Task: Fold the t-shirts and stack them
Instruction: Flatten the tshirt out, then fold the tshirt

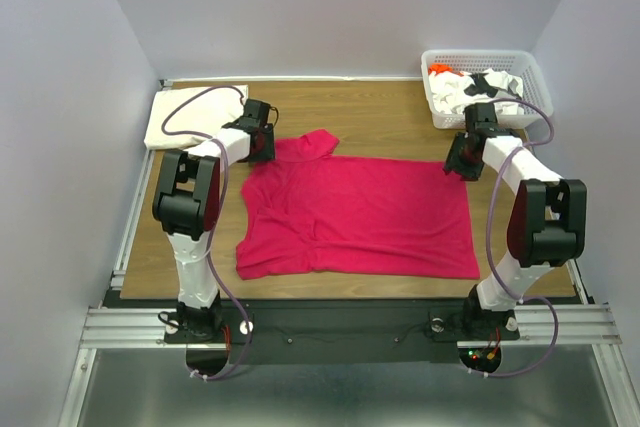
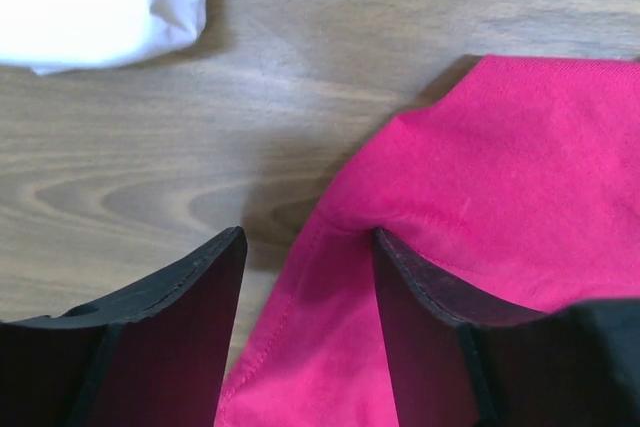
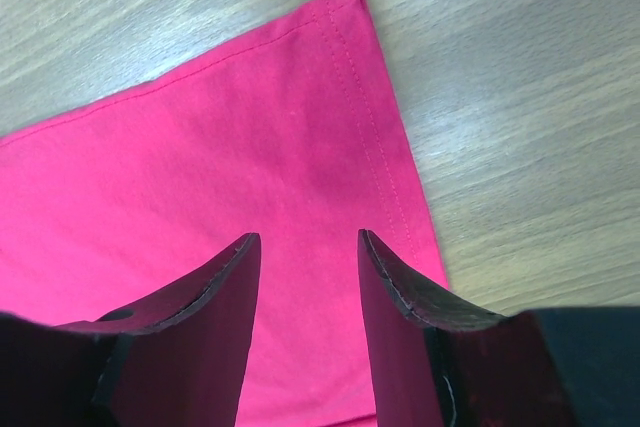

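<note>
**Table** (image 1: 390,112): wood top, with both arms reaching over it from the near edge.

**Red shirt** (image 1: 360,217): one, magenta-red. It lies spread nearly flat in the middle of the table, sleeves to the left and hem to the right. There are some wrinkles on its left half, and the far sleeve is bunched up.

**Cream shirt** (image 1: 185,117): one, folded. It sits at the far left corner of the table, apart from the red shirt.

**Basket** (image 1: 480,54): white plastic lattice at the far right corner.

**Basket shirts** (image 1: 470,82): a crumpled heap of white, black and orange inside the basket. The number of shirts cannot be told.

**Left gripper** (image 2: 308,242): it is down at the red shirt's far left edge, beside the bunched sleeve. Its jaws stand well apart and straddle the stitched edge. One finger (image 2: 440,337) is on the cloth and the other (image 2: 170,317) is over bare wood. Nothing is pinched.

**Right gripper** (image 3: 307,239): it is low over the red shirt's far right corner, just inside the hemmed edge. Its jaws are parted to a moderate gap, with flat cloth showing between them, and no cloth is gathered or lifted. Whether the fingertips touch the fabric cannot be told.
</note>
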{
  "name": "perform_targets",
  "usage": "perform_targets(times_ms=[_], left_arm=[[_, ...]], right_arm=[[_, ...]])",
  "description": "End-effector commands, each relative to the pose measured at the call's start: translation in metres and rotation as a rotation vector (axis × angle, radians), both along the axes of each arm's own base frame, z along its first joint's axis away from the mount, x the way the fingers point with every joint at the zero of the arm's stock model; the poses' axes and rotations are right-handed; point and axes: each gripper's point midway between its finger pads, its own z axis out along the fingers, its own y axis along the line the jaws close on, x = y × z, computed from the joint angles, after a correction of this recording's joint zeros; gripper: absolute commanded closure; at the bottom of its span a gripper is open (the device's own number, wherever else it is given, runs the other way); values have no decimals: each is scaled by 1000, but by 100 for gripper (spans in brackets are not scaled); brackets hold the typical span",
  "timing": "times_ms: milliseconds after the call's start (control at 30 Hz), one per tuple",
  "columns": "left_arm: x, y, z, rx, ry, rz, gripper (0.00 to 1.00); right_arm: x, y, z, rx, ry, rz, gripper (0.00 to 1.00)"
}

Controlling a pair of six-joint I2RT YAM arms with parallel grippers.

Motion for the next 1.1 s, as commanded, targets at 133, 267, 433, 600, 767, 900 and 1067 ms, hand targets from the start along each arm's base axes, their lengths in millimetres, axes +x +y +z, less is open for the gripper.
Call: perform_targets(times_ms=[133,267,433,600,767,900,1067], left_arm=[[24,-9,15,-14,-86,-38,37],[26,-11,11,-25,-92,-57,37],[22,-11,17,-27,-91,-60,34],[19,-8,36,-41,-134,-53,28],[21,-6,52,-89,-193,-41,26],[32,-12,53,-117,-217,-59,27],[36,-15,54,-126,-217,-67,27]], right_arm=[[26,-9,16,-16,-88,-16,51],[33,-10,13,-20,-97,-20,51],[42,-23,16,-49,-122,-48,51],[55,-36,12,-51,-137,-63,52],[71,-39,2,-51,-149,-43,52],[85,-40,-4,-41,-163,-24,52],[89,-39,-17,-29,-151,-10,52]])
